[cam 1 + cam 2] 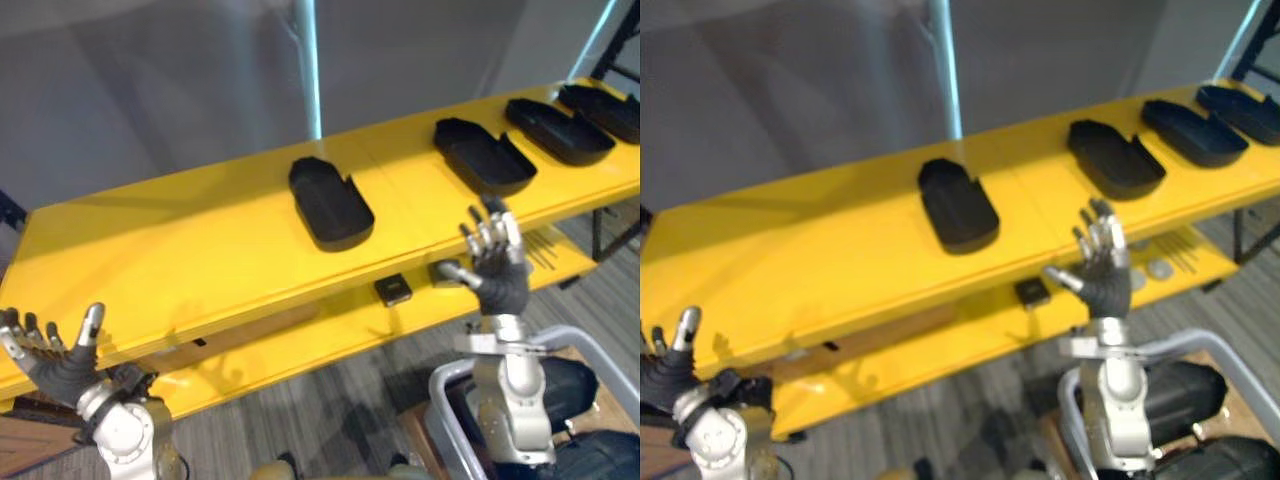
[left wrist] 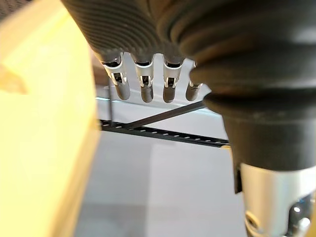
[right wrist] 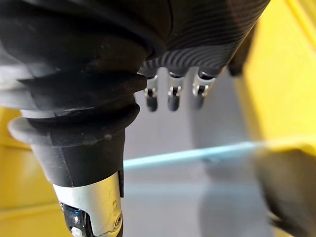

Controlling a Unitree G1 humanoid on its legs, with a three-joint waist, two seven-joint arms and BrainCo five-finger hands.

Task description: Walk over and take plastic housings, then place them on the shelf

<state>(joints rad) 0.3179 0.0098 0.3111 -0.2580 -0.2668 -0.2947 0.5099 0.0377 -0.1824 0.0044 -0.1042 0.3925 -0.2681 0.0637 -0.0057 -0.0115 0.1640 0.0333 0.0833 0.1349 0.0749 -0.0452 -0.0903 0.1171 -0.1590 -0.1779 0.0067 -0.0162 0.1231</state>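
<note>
left eye view, looking down: a long yellow shelf (image 1: 200, 250) runs across in front of me, with a lower yellow tier (image 1: 330, 345) beneath its front edge. four black plastic housings lie in a row on the top surface, open sides up, the nearest well apart from the other three. the nearest housing (image 1: 330, 203) sits near the middle. the second housing (image 1: 484, 155), third housing (image 1: 558, 131) and fourth housing (image 1: 605, 108) follow toward my right, at the far end.

my right hand (image 1: 497, 262) is raised in front of the shelf's front edge, just below the second housing, fingers straight and spread, grasping nothing. my left hand (image 1: 55, 362) is low at my left, before the shelf's near corner, palm facing inward with fingers fanned out, also empty. neither hand touches a housing.

a small black block (image 1: 393, 290) rests on the lower tier, just left of my right hand. a pale blue post (image 1: 311, 70) stands behind the shelf against a grey wall.

left wrist view: my fingers (image 2: 143, 84) extend straight beside the yellow edge. right wrist view: my fingers (image 3: 173, 96) are likewise straight, with yellow beside them.
</note>
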